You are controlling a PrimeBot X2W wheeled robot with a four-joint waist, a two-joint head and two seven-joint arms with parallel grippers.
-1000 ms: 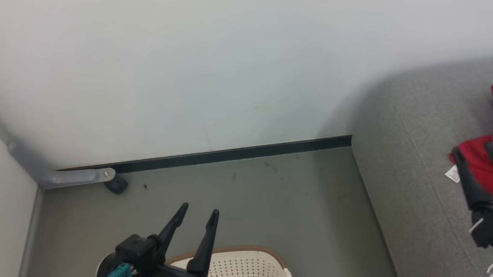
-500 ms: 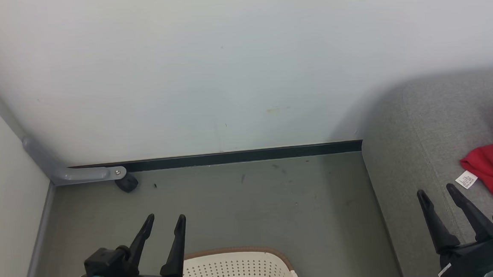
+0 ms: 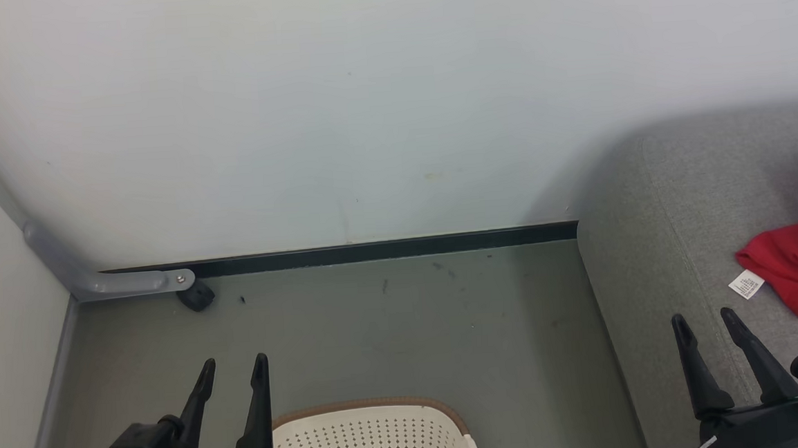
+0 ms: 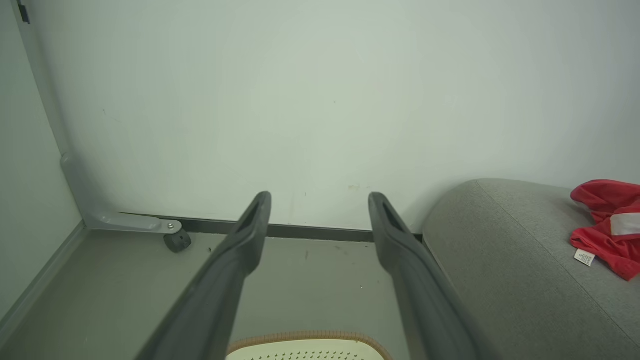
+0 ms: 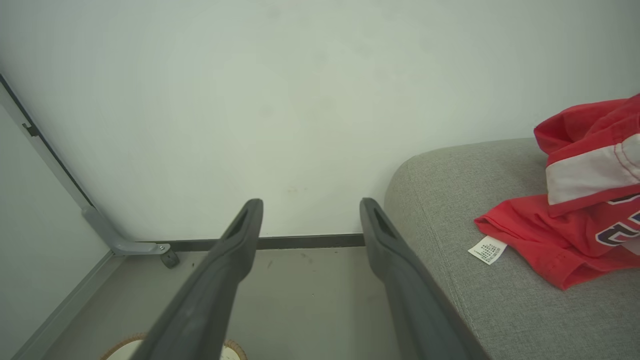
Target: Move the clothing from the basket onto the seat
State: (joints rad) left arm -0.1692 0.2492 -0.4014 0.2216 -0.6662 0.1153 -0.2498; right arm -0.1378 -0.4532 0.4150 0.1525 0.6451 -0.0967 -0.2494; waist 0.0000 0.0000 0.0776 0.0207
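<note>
Currently the left gripper [image 3: 233, 362] hovers at the lower left of the head view, its two dark fingers spread apart with nothing between them. In that view it is just beside the left end of the basket [image 3: 369, 408]. The basket's brown rim and perforated cream wall show at the bottom edge, and what lies inside it cannot be told. The right gripper [image 3: 703, 316] is at the lower right, likewise spread wide and empty, over the near part of the seat [image 3: 650, 257]. The clothing [image 3: 793, 272] lies crumpled on the grey seat near the right edge, apart from the right gripper's fingertips. It is red with a white band, and dark lettering shows in the right wrist view. A white label tag [image 3: 746, 284] rests on the upholstery at its left corner. Grey-green floor [image 3: 412, 320] runs between basket and seat, up to a pale wall [image 3: 365, 115] with a dark baseboard [image 3: 373, 250].
</note>
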